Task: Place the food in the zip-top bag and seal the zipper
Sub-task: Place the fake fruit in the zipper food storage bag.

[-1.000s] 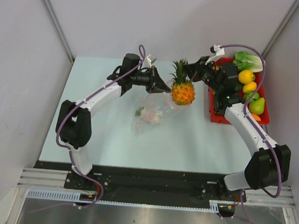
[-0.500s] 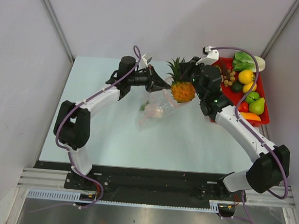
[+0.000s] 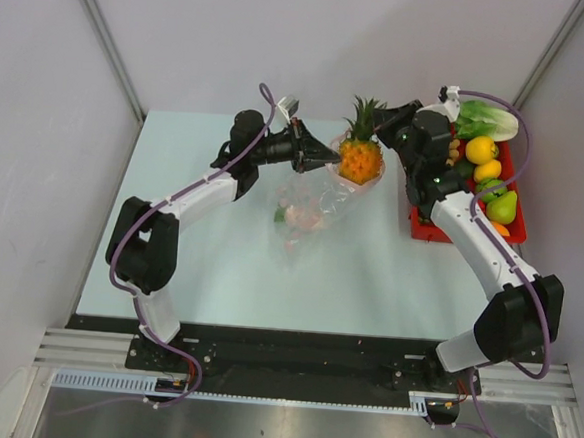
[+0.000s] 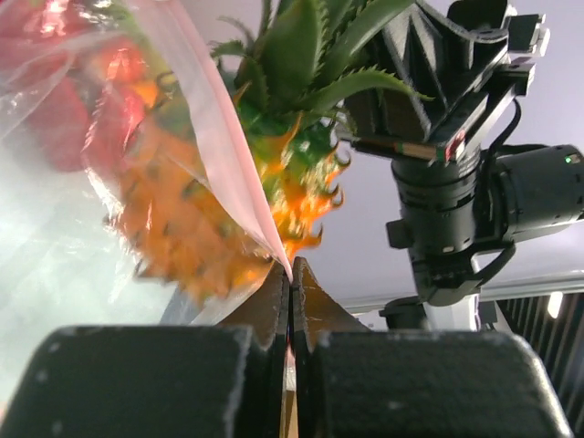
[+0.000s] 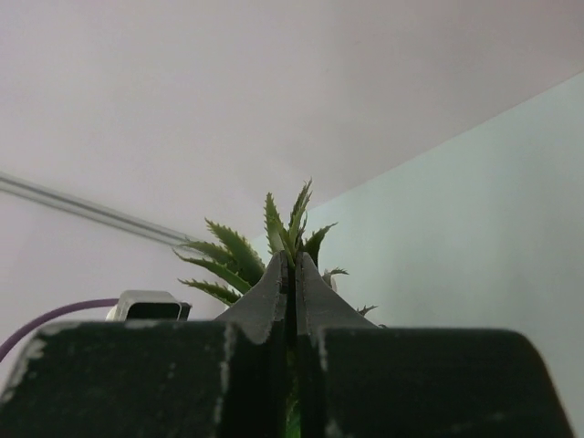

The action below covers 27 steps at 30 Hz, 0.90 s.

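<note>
Overhead, a pale mint worktop (image 3: 199, 263) sits boxed in by plain grey walls (image 3: 314, 50), with thin metal strips running up the corners. A black base plate (image 3: 293, 351) and silver rails line its near edge.

Toward the back, the left pincer (image 3: 331, 158) is clamped tight on the zip-top bag (image 3: 308, 205) at its mouth, pinching the pink zipper (image 4: 228, 155). The bag trails down toward the worktop with pinkish and green pieces inside.

The right pincer (image 3: 384, 128) is closed on the leafy crown of the pineapple (image 3: 360, 160). The fruit hangs at the bag's mouth, its lower body behind the clear film.

A red tray (image 3: 419, 228) at the right edge holds a lettuce (image 3: 487, 120), a lemon (image 3: 480, 149) and a pear (image 3: 501, 206).
</note>
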Available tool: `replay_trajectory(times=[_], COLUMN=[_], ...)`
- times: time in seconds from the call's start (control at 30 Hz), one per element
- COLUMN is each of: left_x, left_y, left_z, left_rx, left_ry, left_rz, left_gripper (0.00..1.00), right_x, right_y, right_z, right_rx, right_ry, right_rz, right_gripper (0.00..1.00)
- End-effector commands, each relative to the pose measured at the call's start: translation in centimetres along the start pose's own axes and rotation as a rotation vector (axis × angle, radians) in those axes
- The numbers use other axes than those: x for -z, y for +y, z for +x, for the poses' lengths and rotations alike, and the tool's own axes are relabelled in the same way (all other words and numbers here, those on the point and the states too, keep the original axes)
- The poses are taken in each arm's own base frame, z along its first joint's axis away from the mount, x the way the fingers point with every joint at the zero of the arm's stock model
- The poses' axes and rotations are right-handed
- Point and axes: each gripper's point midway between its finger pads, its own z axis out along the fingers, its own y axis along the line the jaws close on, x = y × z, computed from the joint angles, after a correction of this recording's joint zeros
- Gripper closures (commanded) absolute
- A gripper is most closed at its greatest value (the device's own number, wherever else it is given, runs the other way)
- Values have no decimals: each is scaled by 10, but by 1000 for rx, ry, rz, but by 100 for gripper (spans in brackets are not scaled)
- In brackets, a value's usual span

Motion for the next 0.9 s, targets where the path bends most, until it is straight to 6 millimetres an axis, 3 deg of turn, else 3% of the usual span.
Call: replay_trajectory(times=[0.0,0.03,0.1,0.2,0.33,0.5,0.6,0.63,0.67,0.73,0.77,0.87], left_x=[2,3,4,8,12,15,15,16,16,17,18,19], left_y=[-44,-48,-52,-61,-67,-79,-74,-75,-72,-76,-77,-76], left_z=[4,4,3,3,4,5,5,6,7,8,9,12], left_rx=[-59,-65,-74,-109,-154,-287,-361,-380,-385,-433,-466,-537], left_ry=[6,3,3,-2,-3,1,13,17,24,32,35,48], left_rz=[127,134,141,159,180,216,172,164,150,151,154,133], left_gripper=[100,100,100,100,100,100,100,100,99,100,100,100], right_x=[0,3,7,14,32,52,72,76,80,94,99,98], right_y=[40,45,27,21,36,54,62,55,51,46,47,38], right_z=[10,20,40,50,66,55,51,55,57,65,60,32], right_rx=[40,64,145,168,190,240,281,307,326,349,355,357], right_ry=[-2,11,35,75,185,241,306,345,368,458,460,417], right_rz=[-141,-188,-184,-194,-304,-465,-588,-589,-590,-653,-674,-649], right_gripper=[100,100,100,100,100,100,100,92,63,34,5,7])
